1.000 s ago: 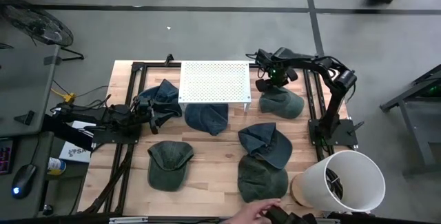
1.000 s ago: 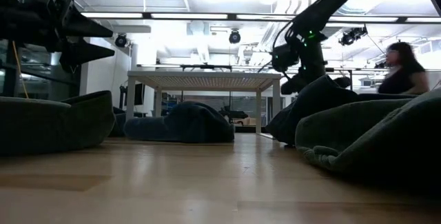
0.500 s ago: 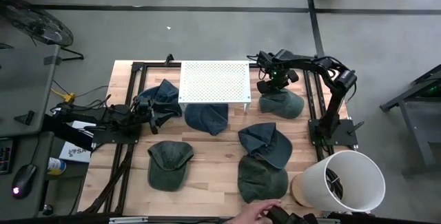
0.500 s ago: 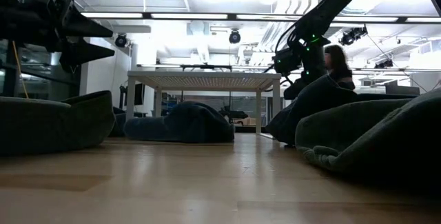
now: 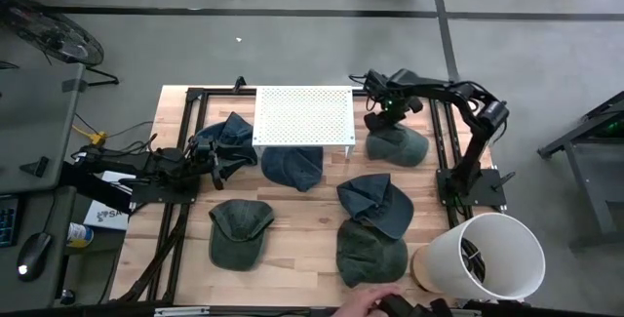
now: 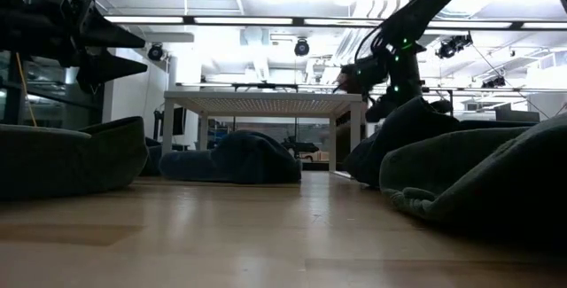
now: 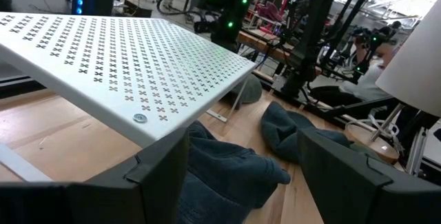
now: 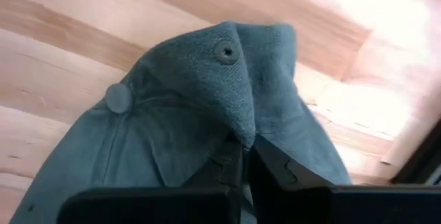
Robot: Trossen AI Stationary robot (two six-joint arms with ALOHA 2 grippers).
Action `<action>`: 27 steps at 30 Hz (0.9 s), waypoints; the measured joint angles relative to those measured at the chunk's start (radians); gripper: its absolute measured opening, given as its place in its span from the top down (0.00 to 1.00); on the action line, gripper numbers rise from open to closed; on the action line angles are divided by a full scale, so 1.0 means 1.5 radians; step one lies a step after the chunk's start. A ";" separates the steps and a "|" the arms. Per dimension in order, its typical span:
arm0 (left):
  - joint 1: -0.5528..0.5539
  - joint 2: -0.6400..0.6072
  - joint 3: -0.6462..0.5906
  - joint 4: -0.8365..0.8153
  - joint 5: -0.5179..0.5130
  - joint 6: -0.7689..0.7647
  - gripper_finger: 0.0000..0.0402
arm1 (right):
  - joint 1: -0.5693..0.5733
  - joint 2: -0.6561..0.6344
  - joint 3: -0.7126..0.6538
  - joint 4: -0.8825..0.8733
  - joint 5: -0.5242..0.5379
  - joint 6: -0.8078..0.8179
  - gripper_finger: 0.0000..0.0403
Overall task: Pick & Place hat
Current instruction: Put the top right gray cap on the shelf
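The right gripper (image 5: 383, 119) pinches a fold of cloth at the crown of a dark green hat (image 5: 400, 145) lying just beside the right-hand legs of the white perforated stand (image 5: 303, 115), at the far side of the wooden table (image 5: 302, 229). Seen from the right wrist camera, the two dark fingers (image 8: 238, 165) are pressed together with a ridge of the hat (image 8: 207, 114) drawn up between them, the fabric rising to a peak near its top button (image 8: 224, 50). In the low view the same gripper (image 6: 376, 102) sits against the top of the hat (image 6: 403, 137), to the right of the stand (image 6: 263, 104).

The left gripper (image 5: 222, 154) waits to the left of the stand, its fingers spread wide with nothing between them; from its wrist camera the fingers (image 7: 162, 162) frame the stand's perforated top and a blue hat (image 7: 220, 176) lying below it. That blue hat (image 5: 292, 166) pokes out from the stand's near edge, and another dark blue one (image 5: 231, 134) lies at the stand's left.

Nearer than the stand, a green cap (image 5: 239, 231) lies to the left, a blue-green hat (image 5: 376, 203) to the right, and a further green hat (image 5: 370, 251) just beyond it towards the near edge. A white bucket (image 5: 483, 255) stands at the table's near right corner, well away from the stand. A person's hand (image 5: 363, 304) shows at the near edge of the table
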 joint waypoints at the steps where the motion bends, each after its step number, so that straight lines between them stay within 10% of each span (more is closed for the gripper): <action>1: 0.000 0.000 0.000 0.000 0.000 0.000 0.34 | 0.000 -0.011 0.000 0.001 0.005 -0.001 0.99; 27: 0.000 0.000 0.000 0.000 0.000 0.000 0.34 | 0.065 -0.414 0.001 0.103 0.053 -0.111 1.00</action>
